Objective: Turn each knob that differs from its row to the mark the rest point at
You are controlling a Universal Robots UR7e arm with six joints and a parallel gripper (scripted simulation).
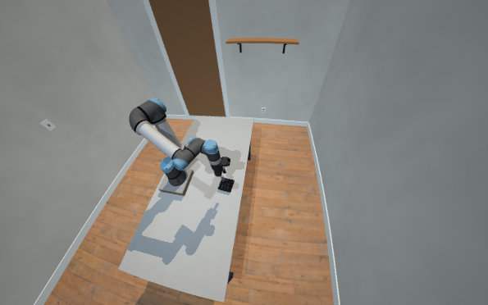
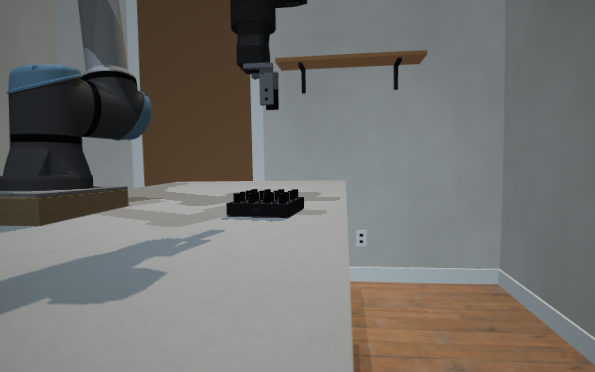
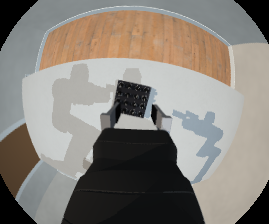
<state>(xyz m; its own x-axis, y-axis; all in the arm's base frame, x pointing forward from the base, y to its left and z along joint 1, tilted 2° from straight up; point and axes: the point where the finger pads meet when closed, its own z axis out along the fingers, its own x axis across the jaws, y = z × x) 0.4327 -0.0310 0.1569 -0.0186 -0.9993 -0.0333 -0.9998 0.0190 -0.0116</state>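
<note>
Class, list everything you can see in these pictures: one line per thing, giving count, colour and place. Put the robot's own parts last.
knob box: one, black, on the table near its right edge, standing flat
knobs: black, in rows on top of the box; too small to count surely
table: one, pale grey, in the middle of the room
wooden base plate: one, brown, on the table under the arm
door: one, brown, back wall
shelf: one, brown with two black brackets, back wall
wall socket: one, white, low on the back wall
floor: brown wooden boards
arm: one, grey, black and blue
tool: one, grey and black, open, holding nothing, high above the box
</note>
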